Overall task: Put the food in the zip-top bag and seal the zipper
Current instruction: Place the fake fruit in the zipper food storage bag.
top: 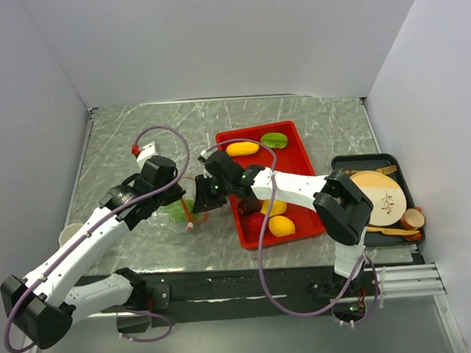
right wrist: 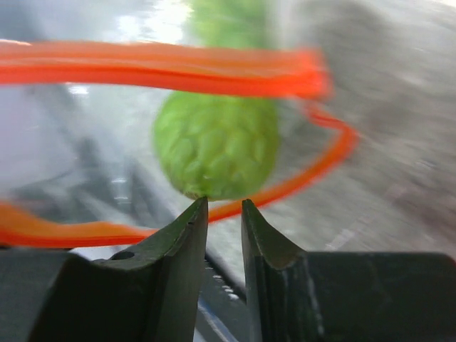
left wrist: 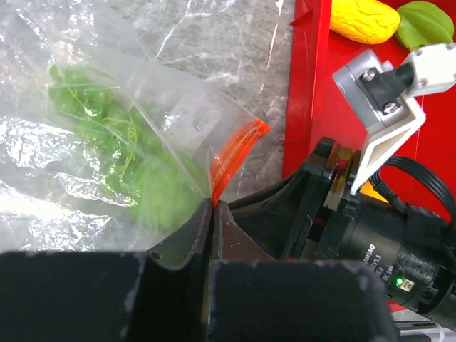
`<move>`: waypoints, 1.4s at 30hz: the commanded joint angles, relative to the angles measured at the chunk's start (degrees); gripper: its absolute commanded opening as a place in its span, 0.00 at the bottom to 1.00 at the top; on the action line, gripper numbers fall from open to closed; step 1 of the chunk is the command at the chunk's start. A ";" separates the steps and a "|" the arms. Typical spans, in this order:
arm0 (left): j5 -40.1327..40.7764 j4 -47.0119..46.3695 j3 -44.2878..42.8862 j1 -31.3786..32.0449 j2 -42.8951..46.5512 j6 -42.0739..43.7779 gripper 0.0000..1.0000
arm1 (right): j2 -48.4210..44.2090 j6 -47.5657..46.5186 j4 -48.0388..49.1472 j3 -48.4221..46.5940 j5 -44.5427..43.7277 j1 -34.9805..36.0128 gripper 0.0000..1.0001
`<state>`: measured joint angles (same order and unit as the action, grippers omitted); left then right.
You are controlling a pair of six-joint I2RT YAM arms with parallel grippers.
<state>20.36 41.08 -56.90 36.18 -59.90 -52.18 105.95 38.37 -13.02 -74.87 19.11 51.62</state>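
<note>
The clear zip-top bag (top: 180, 212) lies left of the red tray, with green food (left wrist: 107, 142) inside it. My left gripper (top: 181, 200) is shut on the bag's orange-red zipper (left wrist: 226, 153) at the mouth and holds it up, as the left wrist view (left wrist: 214, 203) shows. My right gripper (top: 207, 198) is at the bag's mouth. Its jaws (right wrist: 224, 203) stand slightly apart with nothing between them. A bumpy green food piece (right wrist: 216, 142) sits just past its tips, between the zipper's two strips (right wrist: 178, 71). More food stays in the tray: yellow (top: 242, 148), green (top: 275, 140), yellow (top: 281, 225) and red (top: 256, 221).
The red tray (top: 301, 153) lies right of the bag under my right arm. A black tray (top: 399, 168) at the far right holds a tan plate (top: 379, 197) and wooden cutlery. A pale cup (top: 71, 232) stands at the left edge. White walls enclose the table.
</note>
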 commanded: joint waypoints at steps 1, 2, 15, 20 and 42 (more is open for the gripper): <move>-1.64 -2.15 -0.66 -0.24 -0.57 0.50 0.04 | 0.57 3.46 12.56 1.48 9.35 0.15 0.36; -1.55 -2.14 -0.49 -0.24 -0.48 0.42 0.04 | 1.18 4.16 12.84 1.48 10.58 0.15 0.36; -0.76 -2.41 0.83 -0.32 1.45 -0.90 0.05 | 10.77 4.69 12.84 -5.02 15.34 -0.02 0.42; -1.20 -2.85 1.53 -0.24 1.54 -0.99 0.05 | 11.56 4.35 13.37 -6.42 14.64 0.06 0.49; 3.63 0.05 1.01 -1.29 3.91 -3.63 0.05 | 1.98 8.38 5.97 1.48 -4.97 -1.08 0.66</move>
<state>22.44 41.89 -55.48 35.22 -58.17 -55.20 110.08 43.90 -9.19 -73.95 15.31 51.07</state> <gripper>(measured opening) 0.048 0.660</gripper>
